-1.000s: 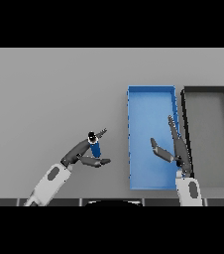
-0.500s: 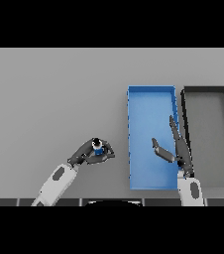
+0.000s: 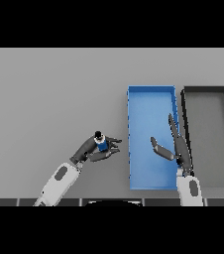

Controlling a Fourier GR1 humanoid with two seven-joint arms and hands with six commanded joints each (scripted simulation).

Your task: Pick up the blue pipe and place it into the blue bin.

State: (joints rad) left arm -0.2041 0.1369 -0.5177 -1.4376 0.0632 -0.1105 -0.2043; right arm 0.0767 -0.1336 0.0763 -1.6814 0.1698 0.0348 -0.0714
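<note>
L hand [image 3: 95,148]: clenched on blue pipe [image 3: 101,144], moved nearer blue bin [image 3: 151,97] vs earlier.
R hand [image 3: 176,146]: released, unchanged, over bin.

No text, label, brand, number or sign could be read on anything that showed on the table [image 3: 44,99].

Place: looked like a bare sorting bench.
Evidence: plain grey table [image 3: 49,89]; blue bin [image 3: 151,94] beside black bin [image 3: 206,90].
</note>
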